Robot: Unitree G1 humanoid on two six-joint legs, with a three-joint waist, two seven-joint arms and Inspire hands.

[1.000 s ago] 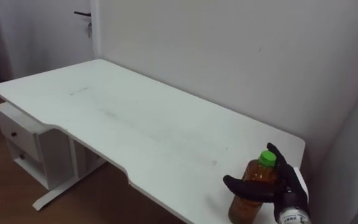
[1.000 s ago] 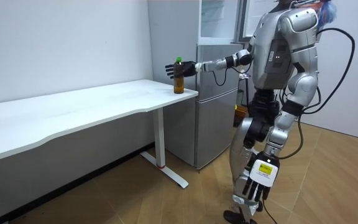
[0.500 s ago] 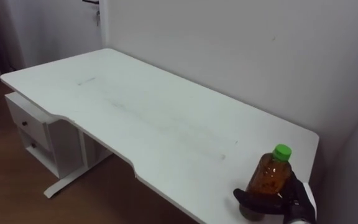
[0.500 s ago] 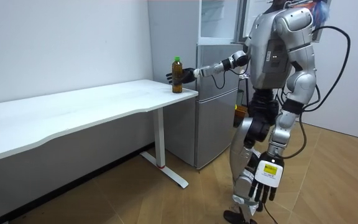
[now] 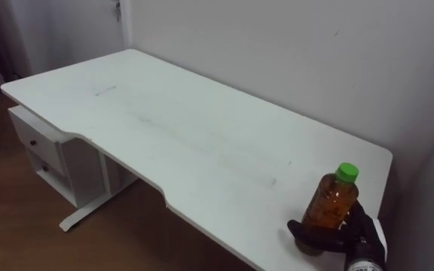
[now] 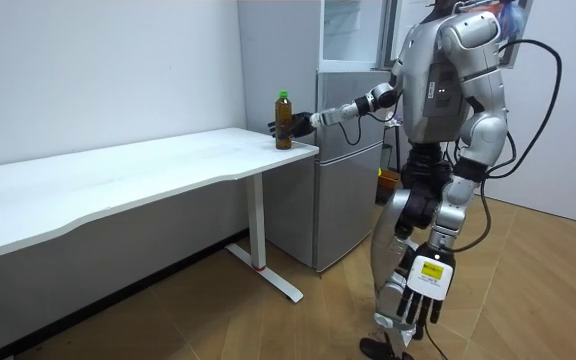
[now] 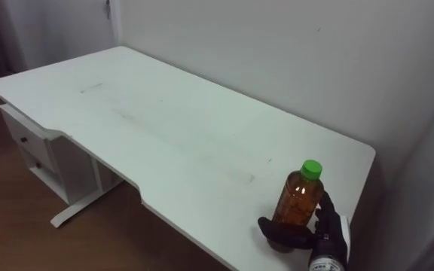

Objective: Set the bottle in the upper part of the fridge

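Observation:
An amber bottle (image 5: 336, 202) with a green cap stands upright on the white table (image 5: 164, 128), near its right corner. My right hand (image 5: 359, 236) is open around the bottle's lower part, thumb on one side and fingers on the other. In the room view I stand in front of the grey fridge (image 6: 353, 150), right arm stretched out to the bottle (image 6: 283, 120) at the table's end. My left hand (image 6: 420, 298) hangs by my leg with relaxed fingers.
A white drawer unit (image 5: 44, 147) sits under the table's left end. A wall runs close behind the table, with a door (image 5: 115, 11) at the far left. The fridge's upper compartment (image 6: 353, 30) is above and behind my arm.
My right hand has slid from the bottle's middle down to its base. The bottle stays upright on the table. The eye view has shifted a little.

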